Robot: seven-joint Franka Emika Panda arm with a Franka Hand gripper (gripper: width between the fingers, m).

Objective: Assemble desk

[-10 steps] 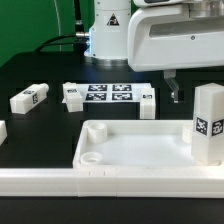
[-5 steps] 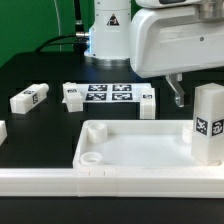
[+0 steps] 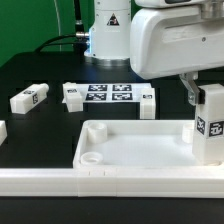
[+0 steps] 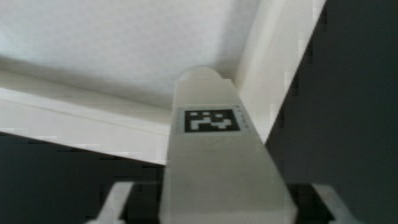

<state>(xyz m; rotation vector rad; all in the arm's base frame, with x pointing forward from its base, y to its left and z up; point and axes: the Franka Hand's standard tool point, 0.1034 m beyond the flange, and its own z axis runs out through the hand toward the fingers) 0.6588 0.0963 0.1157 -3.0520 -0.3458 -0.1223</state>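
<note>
The white tabletop (image 3: 135,150) lies tray-like at the front, with a round socket (image 3: 90,157) at its near left corner. One white leg (image 3: 208,125) stands upright in its right corner, tag facing out. My gripper (image 3: 197,98) is just above and behind the top of this leg; one grey finger (image 3: 189,92) shows beside it. In the wrist view the leg (image 4: 214,140) runs up between my fingers (image 4: 121,200), with dark finger pads on both sides. My gripper (image 4: 214,208) is closing on the leg. The tabletop's rim (image 4: 267,60) lies beyond.
Loose legs lie on the black table: one at the exterior view's left (image 3: 30,98), one (image 3: 72,95) and another (image 3: 147,103) at the two ends of the marker board (image 3: 108,94), and one cut off at the left edge (image 3: 2,130). A long white rail (image 3: 100,182) runs along the front.
My gripper has turned and begun to close at the top of the upright leg. Nothing else moved.
</note>
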